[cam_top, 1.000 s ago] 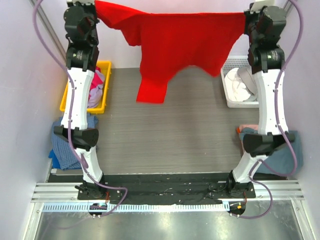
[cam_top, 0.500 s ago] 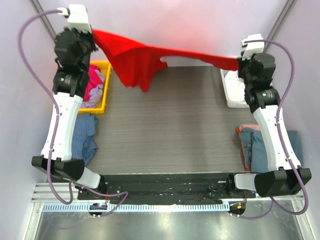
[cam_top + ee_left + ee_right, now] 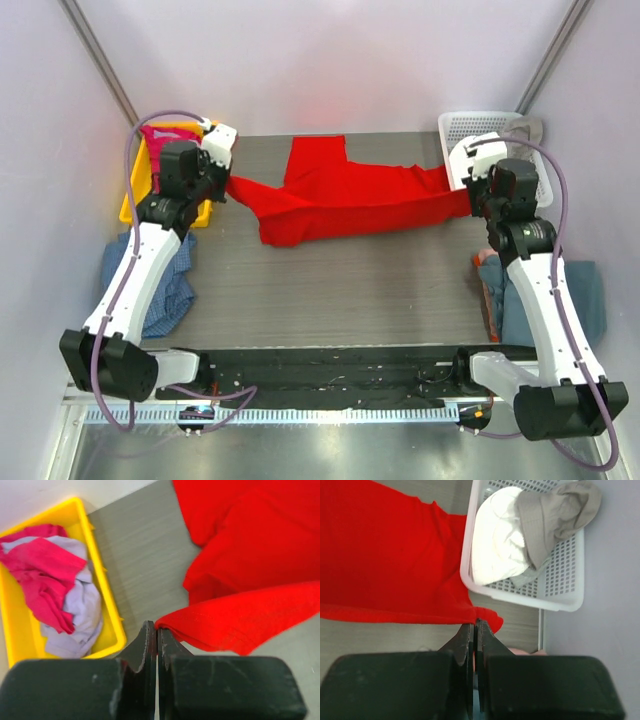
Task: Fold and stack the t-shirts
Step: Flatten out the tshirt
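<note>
A bright red t-shirt [image 3: 345, 195] lies stretched across the far part of the grey table, partly doubled over on itself. My left gripper [image 3: 226, 180] is shut on the shirt's left corner, seen pinched at the fingertips in the left wrist view [image 3: 157, 626]. My right gripper [image 3: 468, 196] is shut on the shirt's right corner, seen in the right wrist view [image 3: 475, 621]. The red cloth [image 3: 250, 570] spreads away from both grippers [image 3: 385, 555]. Magenta-pink [image 3: 42, 575] and pale lavender [image 3: 80, 610] shirts lie in a yellow bin.
The yellow bin [image 3: 135, 190] stands at the far left. A white perforated basket [image 3: 480, 130] with white and grey cloth [image 3: 520, 530] stands at the far right. Blue cloth [image 3: 165, 285] lies at the table's near left side, teal cloth [image 3: 545, 300] at the near right side.
Both arms have come down from high and far, lowering the red shirt from hanging in the air onto the table. It now lies spread between the two grippers.
</note>
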Controlling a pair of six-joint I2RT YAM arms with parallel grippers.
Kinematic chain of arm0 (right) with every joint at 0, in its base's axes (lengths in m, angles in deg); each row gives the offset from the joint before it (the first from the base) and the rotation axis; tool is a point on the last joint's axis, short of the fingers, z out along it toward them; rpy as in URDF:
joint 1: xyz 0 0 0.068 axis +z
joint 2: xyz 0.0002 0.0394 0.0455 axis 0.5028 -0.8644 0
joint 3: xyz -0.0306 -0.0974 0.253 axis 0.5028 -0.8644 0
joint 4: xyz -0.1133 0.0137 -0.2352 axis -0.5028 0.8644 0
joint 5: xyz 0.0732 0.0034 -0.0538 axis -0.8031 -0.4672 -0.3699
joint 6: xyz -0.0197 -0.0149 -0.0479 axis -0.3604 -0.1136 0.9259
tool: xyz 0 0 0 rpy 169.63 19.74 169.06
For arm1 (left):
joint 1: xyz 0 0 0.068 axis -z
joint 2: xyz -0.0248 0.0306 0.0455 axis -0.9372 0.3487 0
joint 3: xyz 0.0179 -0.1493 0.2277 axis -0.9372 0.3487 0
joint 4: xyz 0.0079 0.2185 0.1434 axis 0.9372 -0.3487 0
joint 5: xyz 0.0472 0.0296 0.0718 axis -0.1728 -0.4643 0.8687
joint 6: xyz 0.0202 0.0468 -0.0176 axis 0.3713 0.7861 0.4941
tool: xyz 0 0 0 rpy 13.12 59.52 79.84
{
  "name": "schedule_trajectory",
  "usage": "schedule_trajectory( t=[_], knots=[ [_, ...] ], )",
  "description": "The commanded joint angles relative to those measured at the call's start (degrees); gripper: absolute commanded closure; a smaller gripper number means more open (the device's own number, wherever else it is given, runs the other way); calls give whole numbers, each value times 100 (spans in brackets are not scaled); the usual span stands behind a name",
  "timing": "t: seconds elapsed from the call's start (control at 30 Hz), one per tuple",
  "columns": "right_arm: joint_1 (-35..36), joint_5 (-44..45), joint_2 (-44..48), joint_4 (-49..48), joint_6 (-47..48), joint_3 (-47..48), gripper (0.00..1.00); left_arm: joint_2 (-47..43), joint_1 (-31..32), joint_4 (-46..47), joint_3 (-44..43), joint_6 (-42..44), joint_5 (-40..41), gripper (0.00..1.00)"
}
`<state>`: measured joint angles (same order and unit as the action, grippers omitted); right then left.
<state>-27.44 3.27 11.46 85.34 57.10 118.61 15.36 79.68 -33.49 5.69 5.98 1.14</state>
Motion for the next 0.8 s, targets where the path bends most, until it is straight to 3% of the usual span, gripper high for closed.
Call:
schedule_trajectory(
  t=[0.0, 0.1, 0.23, 0.47, 0.77],
  knots=[
    [-46, -425, 304, 581, 379, -336, 99, -559, 55, -713, 190, 743, -1260, 100],
    [-37, -723, 278, 1065, 634, -574, 99, -594, 160, -1776, 155, 1322, -1990, 100],
    [-37, -1049, 243, 1576, 933, -854, 99, -586, 476, -3103, -38, 1886, -2196, 100],
    [-46, -1041, 524, 2058, 1381, -1154, 99, -559, 1389, -4641, 32, 2274, -1634, 100],
    [-37, -1058, 621, 2937, 1883, -1374, 99, -621, 2023, -5671, 190, 2257, -1089, 100]
  ],
)
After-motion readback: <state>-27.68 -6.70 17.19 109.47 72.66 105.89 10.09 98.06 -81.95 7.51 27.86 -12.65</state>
